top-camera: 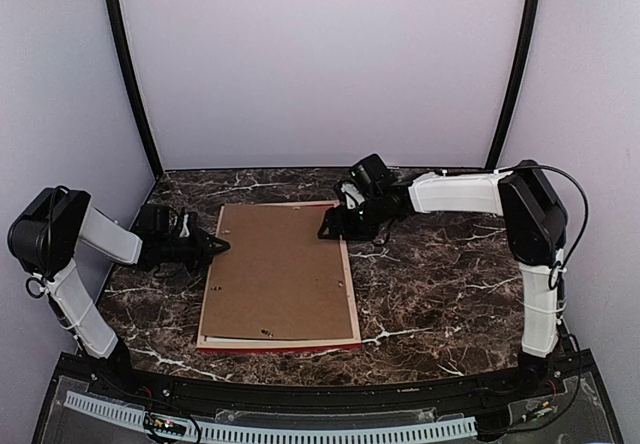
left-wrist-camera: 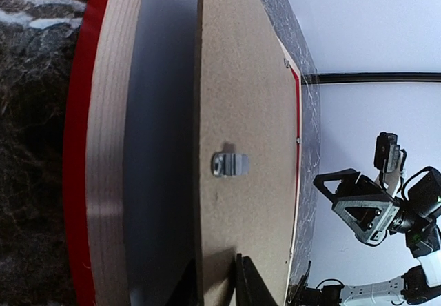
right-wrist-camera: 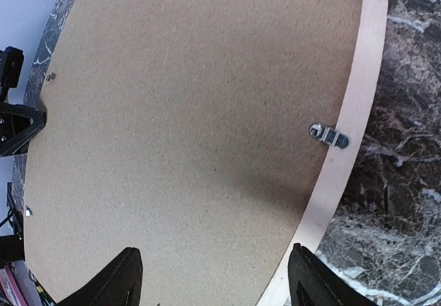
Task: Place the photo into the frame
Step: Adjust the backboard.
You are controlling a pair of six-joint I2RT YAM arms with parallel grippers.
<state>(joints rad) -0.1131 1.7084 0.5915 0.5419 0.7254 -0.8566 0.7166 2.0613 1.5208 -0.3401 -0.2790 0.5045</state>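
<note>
The frame [top-camera: 353, 309] lies face down on the marble table, its pale wood back up and a red edge along the near side. A brown backing board [top-camera: 280, 269] covers its opening. The photo is hidden. My left gripper [top-camera: 222, 246] is at the frame's left side. In the left wrist view it [left-wrist-camera: 215, 278] is shut on the board's [left-wrist-camera: 255, 99] left edge, one finger under and one on top, and a dark gap shows between board and frame rail [left-wrist-camera: 103, 147]. My right gripper [top-camera: 328, 229] hovers open over the board's [right-wrist-camera: 179, 113] far right corner, holding nothing [right-wrist-camera: 217, 285].
Small metal turn clips [right-wrist-camera: 329, 135] [left-wrist-camera: 229, 165] sit along the board's edges. Dark marble table [top-camera: 440, 284] surrounds the frame. White walls and black corner posts [top-camera: 130, 84] close in the back and sides.
</note>
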